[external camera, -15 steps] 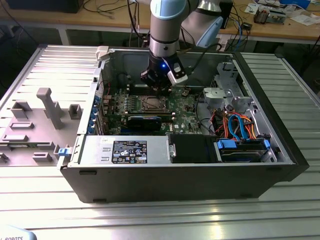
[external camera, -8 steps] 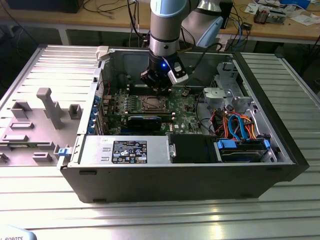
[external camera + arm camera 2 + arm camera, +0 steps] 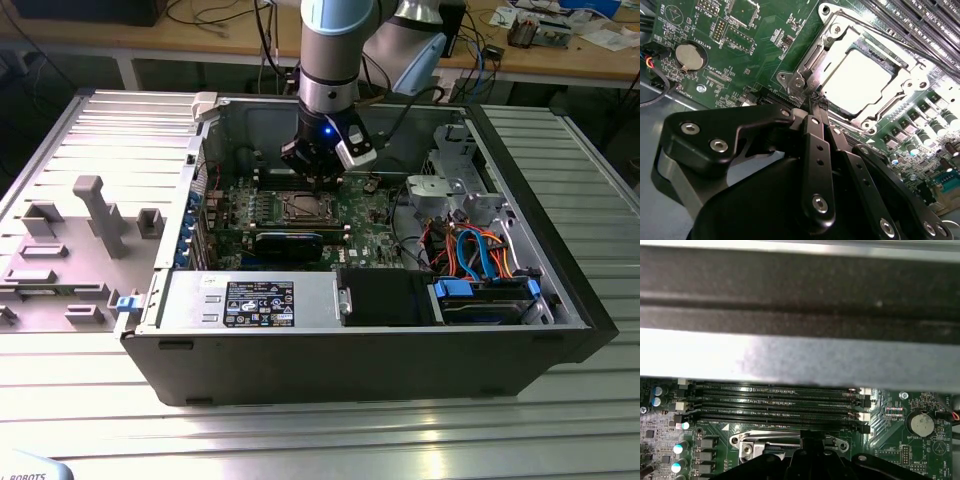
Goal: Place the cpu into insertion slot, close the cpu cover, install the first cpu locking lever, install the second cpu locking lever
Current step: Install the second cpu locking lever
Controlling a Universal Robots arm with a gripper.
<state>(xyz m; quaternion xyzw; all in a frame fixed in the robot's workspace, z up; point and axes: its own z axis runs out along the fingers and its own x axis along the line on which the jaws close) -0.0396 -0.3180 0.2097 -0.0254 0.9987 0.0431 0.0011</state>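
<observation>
Fingers of the hand [image 3: 812, 107] are pressed together, tips at the edge of the cpu cover [image 3: 840, 47]. That cover lies flat over the cpu [image 3: 862, 82], just beyond the hand on the green board [image 3: 760, 40].

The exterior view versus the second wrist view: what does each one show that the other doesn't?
Exterior view alone: the whole open computer case, its blue and orange cables, and the grey arm reaching in. Second wrist view alone: a round coin battery and the gripper closed at the socket's edge, seen close. Both: the green circuit board and the insertion slot with the cpu cover.
</observation>
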